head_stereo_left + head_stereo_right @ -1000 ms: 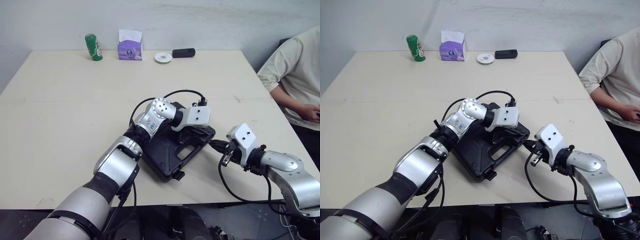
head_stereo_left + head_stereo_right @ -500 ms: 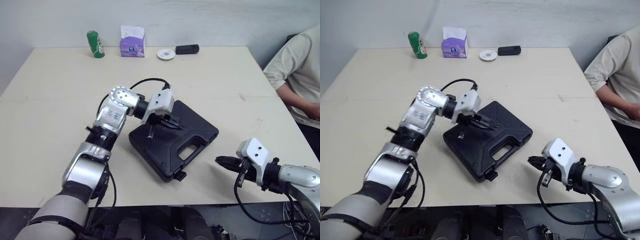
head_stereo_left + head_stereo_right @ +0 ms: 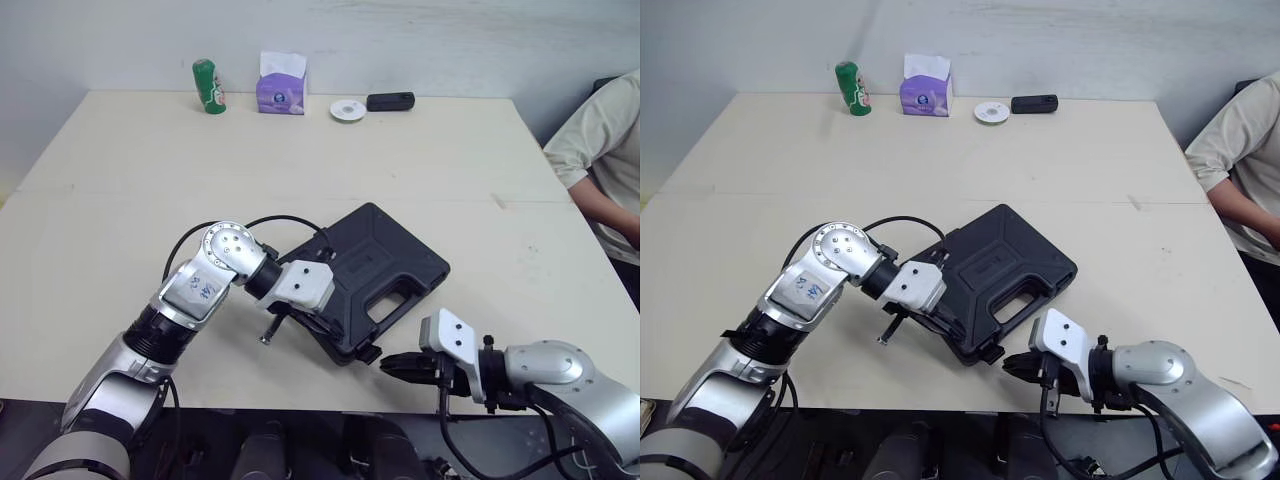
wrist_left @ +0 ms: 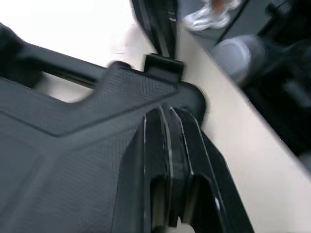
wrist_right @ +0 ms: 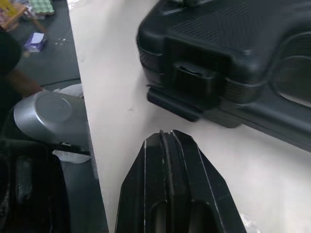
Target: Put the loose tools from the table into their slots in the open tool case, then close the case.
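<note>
Right wrist view puts your right claw (image 5: 166, 135), shut and empty, just short of the latch (image 5: 193, 80) on the closed tool case (image 3: 385, 265) near the front edge of the surface (image 3: 150, 180); press it home squarely while the shut, empty left claw (image 4: 165, 112) pins the lid.

The left arm (image 3: 185, 305) and right arm (image 3: 548, 367) are polished silver tubes with black bands at the joints. The left one has a round elbow cap (image 3: 226, 243) ringed with small screws, and a blue mark (image 3: 200, 291) below it. Each wrist carries a white box (image 3: 305, 285) fed by looping black cables (image 3: 285, 219). The left gripper (image 4: 165, 112) and right gripper (image 5: 167, 135) have narrow black fingers (image 5: 150, 194).
</note>
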Action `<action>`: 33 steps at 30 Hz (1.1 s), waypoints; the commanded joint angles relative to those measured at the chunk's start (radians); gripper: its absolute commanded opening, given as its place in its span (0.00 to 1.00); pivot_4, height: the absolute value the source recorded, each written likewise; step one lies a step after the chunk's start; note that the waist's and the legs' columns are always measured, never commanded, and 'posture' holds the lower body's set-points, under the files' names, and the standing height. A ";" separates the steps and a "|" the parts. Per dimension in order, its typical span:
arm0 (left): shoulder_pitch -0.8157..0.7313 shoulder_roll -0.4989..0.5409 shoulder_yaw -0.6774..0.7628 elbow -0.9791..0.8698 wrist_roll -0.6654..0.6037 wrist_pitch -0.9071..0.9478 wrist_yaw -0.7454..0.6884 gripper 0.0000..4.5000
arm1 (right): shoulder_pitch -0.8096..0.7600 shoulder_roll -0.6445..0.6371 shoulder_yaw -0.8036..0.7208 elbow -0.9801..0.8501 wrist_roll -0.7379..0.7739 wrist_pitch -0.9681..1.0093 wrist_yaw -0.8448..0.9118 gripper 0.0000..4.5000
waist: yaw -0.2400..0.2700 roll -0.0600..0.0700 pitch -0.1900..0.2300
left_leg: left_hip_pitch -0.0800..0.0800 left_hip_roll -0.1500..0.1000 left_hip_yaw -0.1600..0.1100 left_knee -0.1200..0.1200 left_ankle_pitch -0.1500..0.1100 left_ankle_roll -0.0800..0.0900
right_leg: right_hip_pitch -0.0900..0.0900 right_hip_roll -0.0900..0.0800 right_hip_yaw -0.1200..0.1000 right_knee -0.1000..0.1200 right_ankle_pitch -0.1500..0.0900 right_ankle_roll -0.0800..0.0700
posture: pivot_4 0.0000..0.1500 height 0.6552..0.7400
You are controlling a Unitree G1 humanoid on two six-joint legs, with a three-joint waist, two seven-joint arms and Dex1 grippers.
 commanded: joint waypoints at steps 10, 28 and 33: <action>0.062 0.044 -0.127 0.057 0.151 -0.067 0.006 0.01 | -0.095 0.129 -0.032 0.002 0.105 0.044 -0.071 0.00 | -0.002 0.000 -0.006 | 0.002 0.000 -0.001 0.000 -0.003 0.005 | 0.002 0.000 0.000 0.000 0.000 0.000 | 1.00 0.83; 0.116 0.109 0.434 -0.123 -0.378 0.496 0.168 0.52 | -0.015 -0.197 -0.674 0.063 0.341 0.142 0.178 0.55 | -0.007 0.004 0.007 | -0.002 0.003 -0.001 0.000 -0.002 0.002 | -0.004 0.002 -0.001 0.004 -0.002 -0.003 | 1.00 0.83; 0.210 0.242 0.724 -0.182 -0.529 0.651 0.249 0.98 | 0.010 -0.348 -0.871 0.213 0.372 0.214 0.327 1.00 | -0.003 0.003 0.008 | -0.001 0.003 -0.002 -0.002 -0.002 0.002 | -0.003 0.002 -0.001 0.003 -0.002 -0.004 | 1.00 0.83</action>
